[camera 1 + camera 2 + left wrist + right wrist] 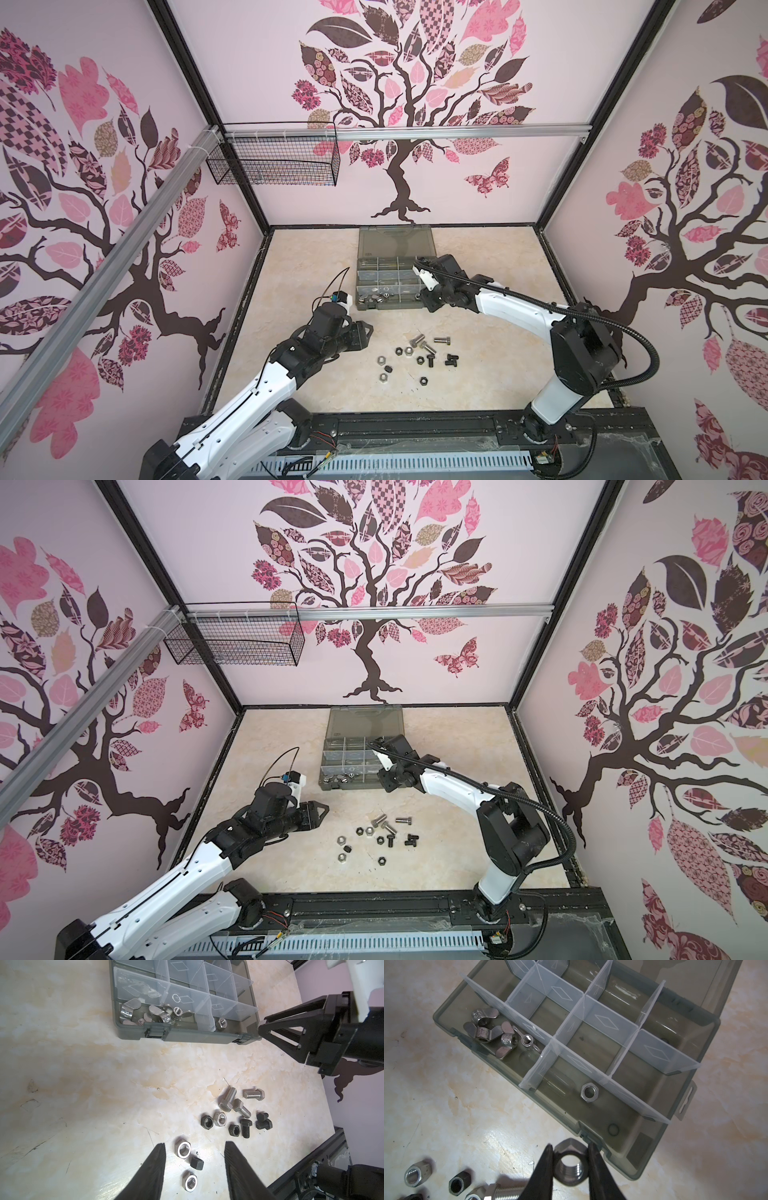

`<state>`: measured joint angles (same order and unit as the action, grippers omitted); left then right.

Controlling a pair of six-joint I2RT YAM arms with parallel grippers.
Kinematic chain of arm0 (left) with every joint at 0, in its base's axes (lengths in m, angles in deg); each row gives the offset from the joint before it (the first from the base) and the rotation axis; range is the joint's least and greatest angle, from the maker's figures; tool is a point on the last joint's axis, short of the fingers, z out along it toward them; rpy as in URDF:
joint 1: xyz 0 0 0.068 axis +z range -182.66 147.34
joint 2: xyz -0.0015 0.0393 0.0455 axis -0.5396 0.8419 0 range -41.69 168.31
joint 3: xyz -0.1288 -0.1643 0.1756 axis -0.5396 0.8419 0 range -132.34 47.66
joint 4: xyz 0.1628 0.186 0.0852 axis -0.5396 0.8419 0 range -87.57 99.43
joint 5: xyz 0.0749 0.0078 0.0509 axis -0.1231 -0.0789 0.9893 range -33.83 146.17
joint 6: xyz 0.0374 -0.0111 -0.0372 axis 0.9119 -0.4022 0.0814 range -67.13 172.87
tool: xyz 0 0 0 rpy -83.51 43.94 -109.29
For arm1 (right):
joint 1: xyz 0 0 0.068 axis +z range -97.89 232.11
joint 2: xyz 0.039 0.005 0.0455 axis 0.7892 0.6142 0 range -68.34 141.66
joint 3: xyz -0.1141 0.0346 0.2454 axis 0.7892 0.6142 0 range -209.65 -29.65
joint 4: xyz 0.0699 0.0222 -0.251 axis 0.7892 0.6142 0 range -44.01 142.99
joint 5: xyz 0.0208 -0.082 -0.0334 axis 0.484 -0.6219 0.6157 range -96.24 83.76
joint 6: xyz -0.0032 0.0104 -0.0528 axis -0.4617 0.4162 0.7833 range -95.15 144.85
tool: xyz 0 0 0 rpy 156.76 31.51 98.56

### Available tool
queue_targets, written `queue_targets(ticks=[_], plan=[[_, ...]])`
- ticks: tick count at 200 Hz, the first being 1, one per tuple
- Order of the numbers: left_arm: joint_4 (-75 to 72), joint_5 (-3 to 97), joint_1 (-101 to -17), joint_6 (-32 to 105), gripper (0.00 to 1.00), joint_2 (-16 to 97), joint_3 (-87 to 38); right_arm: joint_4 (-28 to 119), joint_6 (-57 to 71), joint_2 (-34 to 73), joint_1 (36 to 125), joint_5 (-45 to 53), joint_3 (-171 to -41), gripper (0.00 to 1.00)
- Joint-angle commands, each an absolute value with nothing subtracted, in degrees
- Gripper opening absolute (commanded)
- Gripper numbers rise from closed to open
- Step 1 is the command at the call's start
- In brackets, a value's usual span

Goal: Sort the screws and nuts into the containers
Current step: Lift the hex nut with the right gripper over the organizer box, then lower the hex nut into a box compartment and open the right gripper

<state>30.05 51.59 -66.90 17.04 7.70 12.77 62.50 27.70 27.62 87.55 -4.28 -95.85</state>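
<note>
The smoky-grey organiser case (386, 306) lies open at the back of the table. Silver wing nuts (488, 1032) fill its near-left compartment, and one silver hex nut (588, 1092) lies in the compartment beside it. My right gripper (571, 1146) is shut on a silver hex nut (570, 1164), held just outside the case's front wall (560, 1118), near its front right corner (422, 305). Loose silver screws (417, 340), black screws (245, 1128) and hex nuts (184, 1149) lie scattered mid-table. My left gripper (195, 1144) hangs open above three of those nuts, holding nothing.
The case's flat lid (395, 241) lies open behind the compartments. A black wire mesh basket (278, 164) hangs on the back-left rail. The arms' black base rail (415, 428) runs along the table's front edge. Patterned walls close in three sides.
</note>
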Motion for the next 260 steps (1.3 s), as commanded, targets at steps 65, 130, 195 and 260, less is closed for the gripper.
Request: queue_targets(ticks=[65,130,195,260], plan=[[28.2,52.0,-67.6,17.2,0.49,8.6,13.6,63.7,27.9,28.8,87.2,-4.2,-98.1,0.27],[28.5,52.4,-67.9,17.0,0.49,6.9,13.9,64.5,27.6,29.9,87.0,-4.0,-99.7,0.27],[28.4,52.1,-67.9,16.8,0.49,6.6,14.4,64.1,27.9,32.4,86.5,-4.0,-101.2,0.27],[28.4,52.2,-68.0,16.4,0.49,5.8,15.0,63.7,26.4,39.6,84.4,-4.9,-105.8,0.29]])
